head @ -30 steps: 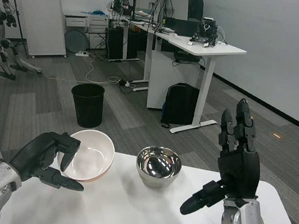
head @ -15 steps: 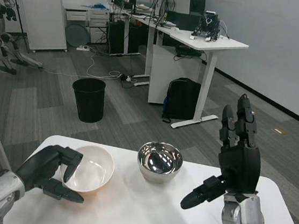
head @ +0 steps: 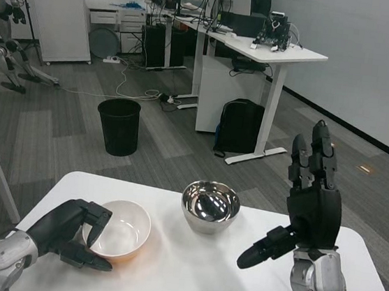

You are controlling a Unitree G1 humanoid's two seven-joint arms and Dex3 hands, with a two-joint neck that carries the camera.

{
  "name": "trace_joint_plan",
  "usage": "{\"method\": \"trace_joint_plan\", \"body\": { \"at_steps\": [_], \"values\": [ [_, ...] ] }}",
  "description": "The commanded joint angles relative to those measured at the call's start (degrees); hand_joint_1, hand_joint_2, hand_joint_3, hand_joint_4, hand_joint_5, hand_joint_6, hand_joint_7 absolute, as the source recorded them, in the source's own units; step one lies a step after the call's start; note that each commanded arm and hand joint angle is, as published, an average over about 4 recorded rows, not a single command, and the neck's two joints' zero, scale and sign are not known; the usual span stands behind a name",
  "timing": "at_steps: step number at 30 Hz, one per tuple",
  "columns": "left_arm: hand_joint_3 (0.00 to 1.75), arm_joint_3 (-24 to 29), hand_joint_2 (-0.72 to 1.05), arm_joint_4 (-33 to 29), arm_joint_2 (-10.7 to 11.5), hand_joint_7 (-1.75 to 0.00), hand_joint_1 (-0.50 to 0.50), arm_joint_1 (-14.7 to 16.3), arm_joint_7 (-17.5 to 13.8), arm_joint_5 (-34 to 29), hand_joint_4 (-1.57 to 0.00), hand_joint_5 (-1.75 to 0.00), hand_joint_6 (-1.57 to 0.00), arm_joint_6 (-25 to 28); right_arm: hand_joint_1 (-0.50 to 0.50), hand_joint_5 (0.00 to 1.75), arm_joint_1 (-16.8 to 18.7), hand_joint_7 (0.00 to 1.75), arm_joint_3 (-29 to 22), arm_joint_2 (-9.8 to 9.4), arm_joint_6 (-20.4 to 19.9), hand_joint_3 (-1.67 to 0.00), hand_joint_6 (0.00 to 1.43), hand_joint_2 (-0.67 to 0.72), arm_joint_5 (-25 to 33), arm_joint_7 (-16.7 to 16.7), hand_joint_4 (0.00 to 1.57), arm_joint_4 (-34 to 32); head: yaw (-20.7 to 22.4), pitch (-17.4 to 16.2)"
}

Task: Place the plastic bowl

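Plastic bowl (head: pixel 120 230) on table (head: pixel 186 278), left of steel bowl (head: pixel 210 206); bin (head: pixel 118 126) behind.

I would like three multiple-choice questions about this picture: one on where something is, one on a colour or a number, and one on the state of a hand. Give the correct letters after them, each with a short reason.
1. Where does the steel bowl stand relative to the white plastic bowl?
A. to its right, apart from it
B. stacked inside it
C. on the floor

2. How many bowls are on the white table?
A. one
B. two
C. four

3. What is the left hand doing?
A. resting flat on the table
B. holding the steel bowl
C. gripping the plastic bowl's rim

Answers:
1 A, a strip of table shows between them.
2 B, one white and one steel.
3 C, its fingers curl over the near rim.
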Motion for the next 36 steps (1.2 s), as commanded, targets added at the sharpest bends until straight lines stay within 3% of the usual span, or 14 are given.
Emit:
{"method": "trace_joint_plan", "body": {
  "at_steps": [1, 3, 5, 7, 10, 13, 16, 17, 27, 36],
  "values": [
    [0.26, -0.1, 0.96, 0.9, -0.1, -1.59, -0.39, 0.5, -0.1, -0.2, -0.79, -1.75, -1.29, -0.3, -0.46, 0.0, 0.8, 0.0, -0.4, 0.29, -0.5, -0.02, 0.0, 0.41, 0.2, 0.0, 0.0, 0.2, 0.2, -0.2],
    [0.26, -0.1, 1.05, 0.9, -0.1, -1.54, -0.39, 0.8, 0.0, -0.4, -0.54, -1.75, -1.26, -0.8, -0.46, 0.0, 0.8, 0.0, -0.4, 0.29, -0.5, 0.0, 0.0, 0.41, 0.2, 0.0, 0.0, 0.2, 0.2, -0.3],
    [0.31, 0.1, 1.05, 0.9, 0.0, -1.38, -0.41, 1.2, 0.5, -0.6, -0.27, -1.44, -1.21, -1.5, -0.46, 0.0, 0.8, 0.0, -0.3, 0.29, -0.5, 0.0, 0.0, 0.41, 0.2, 0.0, 0.0, 0.2, 0.1, -0.4],
    [0.37, 0.4, 1.05, 0.9, 0.0, -1.1, -0.45, 1.5, 1.5, -0.6, -0.05, -0.87, -1.11, -2.6, -0.46, 0.0, 0.8, 0.0, -0.3, 0.29, -0.5, 0.0, 0.0, 0.41, 0.2, 0.0, 0.0, 0.1, 0.2, -0.6],
    [0.44, 0.6, 1.05, 1.0, 0.0, -0.54, -0.49, 2.0, 3.0, -2.2, 0.0, -0.28, -0.81, -3.9, -0.46, 0.0, 0.8, 0.0, -0.2, 0.29, -0.4, 0.0, 0.0, 0.41, 0.2, 0.0, 0.0, 0.1, 0.5, -0.8],
    [0.44, 0.6, 1.05, 1.2, 0.0, -0.14, -0.5, 2.3, 3.4, -4.8, 0.0, -0.08, -0.33, -4.3, -0.46, 0.0, 0.8, 0.0, -0.1, 0.29, -0.3, 0.0, 0.0, 0.41, 0.2, 0.0, 0.0, 0.2, 0.7, -1.0],
    [0.44, 0.5, 1.05, 1.1, 0.1, 0.0, -0.5, 2.7, 4.4, -6.4, 0.0, 0.0, -0.02, -4.8, -0.46, 0.0, 0.8, 0.0, -0.2, 0.29, -0.3, 0.0, 0.0, 0.41, 0.2, 0.0, 0.0, 0.2, 0.7, -1.1],
    [0.44, 0.3, 1.05, 1.0, 0.2, 0.0, -0.5, 2.8, 4.8, -6.6, 0.0, 0.0, 0.0, -4.9, -0.46, 0.0, 0.8, 0.0, -0.2, 0.31, -0.2, 0.0, 0.0, 0.41, 0.1, 0.0, 0.0, 0.2, 0.7, -1.2],
    [0.26, -0.1, 1.05, 0.2, 0.5, 0.0, -0.5, 2.8, 6.8, -6.9, 0.0, 0.0, 0.0, -6.0, -0.44, 0.0, 0.7, 0.0, -0.5, 0.38, 0.1, 0.0, 0.0, 0.41, 0.1, -0.1, 0.0, 0.3, 1.2, -2.3],
    [0.09, 0.9, 0.96, -5.0, 0.5, 0.0, -0.5, 3.5, 8.6, -8.2, 0.0, 0.0, 0.0, -6.1, -0.46, 0.0, 0.7, 0.0, -0.6, 0.36, 0.1, -0.08, 0.0, 0.41, 0.1, -0.2, 0.0, 0.3, 1.6, -2.9]
  ]
}}
